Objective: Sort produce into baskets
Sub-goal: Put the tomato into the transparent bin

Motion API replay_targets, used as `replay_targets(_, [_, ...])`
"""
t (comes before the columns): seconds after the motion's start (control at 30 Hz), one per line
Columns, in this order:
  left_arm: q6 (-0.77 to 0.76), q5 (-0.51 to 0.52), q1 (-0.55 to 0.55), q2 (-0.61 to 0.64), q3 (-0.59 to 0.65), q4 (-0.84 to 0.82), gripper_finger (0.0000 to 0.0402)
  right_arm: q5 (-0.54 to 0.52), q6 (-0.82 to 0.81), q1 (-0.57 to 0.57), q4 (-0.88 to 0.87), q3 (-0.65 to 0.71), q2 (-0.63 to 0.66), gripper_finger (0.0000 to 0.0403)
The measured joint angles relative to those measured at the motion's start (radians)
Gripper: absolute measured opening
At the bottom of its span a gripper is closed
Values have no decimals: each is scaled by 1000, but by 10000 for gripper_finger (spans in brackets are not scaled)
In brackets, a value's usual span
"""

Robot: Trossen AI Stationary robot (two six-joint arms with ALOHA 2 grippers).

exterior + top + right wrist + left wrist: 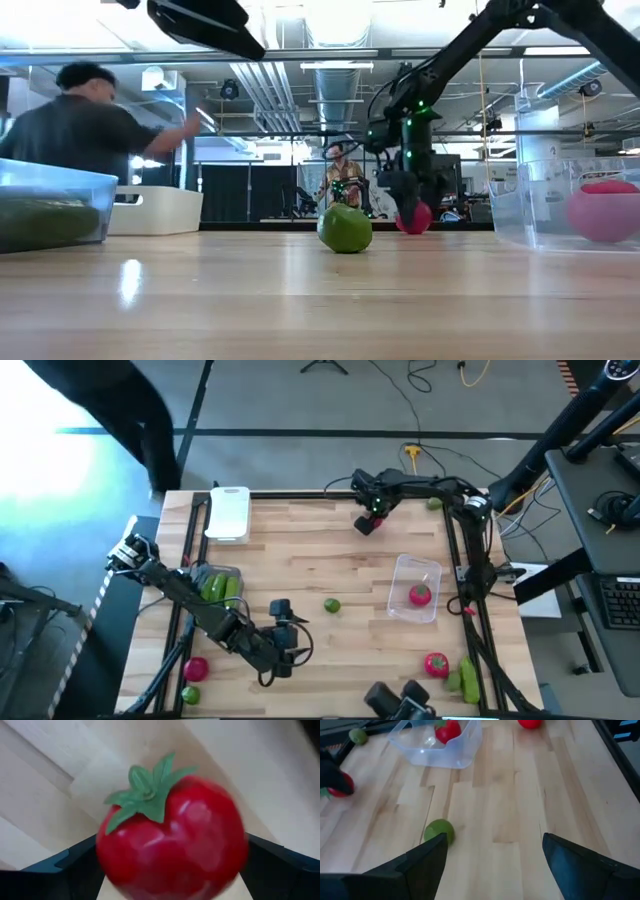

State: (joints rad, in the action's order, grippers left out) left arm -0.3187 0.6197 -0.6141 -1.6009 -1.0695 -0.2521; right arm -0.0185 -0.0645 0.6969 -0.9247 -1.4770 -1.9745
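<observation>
My right gripper (366, 523) is at the far middle of the table, closing on a red tomato with a green top (170, 845); both also show in the low view (412, 215). My left gripper (296, 632) is open and empty near the front middle. A green lime (439, 830) lies on the table just beyond one of its fingers, also in the high view (331, 604). A clear tub (415, 588) on the right holds a tomato (420, 595). A clear tub (215, 585) on the left holds green cucumbers. A white tray (228, 512) stands at the far left. My right gripper has the tomato's round body (107, 855) between its two open fingers, one on each side. The fingers come from above, pointing down. The green top faces the wrist camera. The tomato's underside rests on the table.
A tomato (436, 663) and a green item (465, 678) lie at the near right corner. A tomato (195, 668) and a lime (190, 695) lie at the near left. A lime (434, 503) sits by the far right rail. A person (75, 120) moves behind the table.
</observation>
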Motion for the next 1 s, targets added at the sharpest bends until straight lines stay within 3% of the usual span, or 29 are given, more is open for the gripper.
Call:
replay_targets(0.3, [-54,-13,-33,0,-61,-8,308,-10,12,-61,34,16,40,276])
replay_targets(0.47, [-83,-24,-105,0,-143,-129,308,-13,-7,-180,-97,16,145,274])
replay_targets(0.57, [-148,27,-144,-3,-144,-176,308,-69,-85,-332,-241,28,242,274])
replay_targets(0.73, [-199,129,-173,-20,-104,-156,308,-219,-337,-703,-438,60,397,283])
replay_targets(0.87, [-215,178,-159,-36,-77,-77,308,-239,-639,-973,-492,129,488,282])
replay_targets(1.0, [-215,184,-133,-62,-74,11,308,-239,-851,-1127,-490,246,534,276])
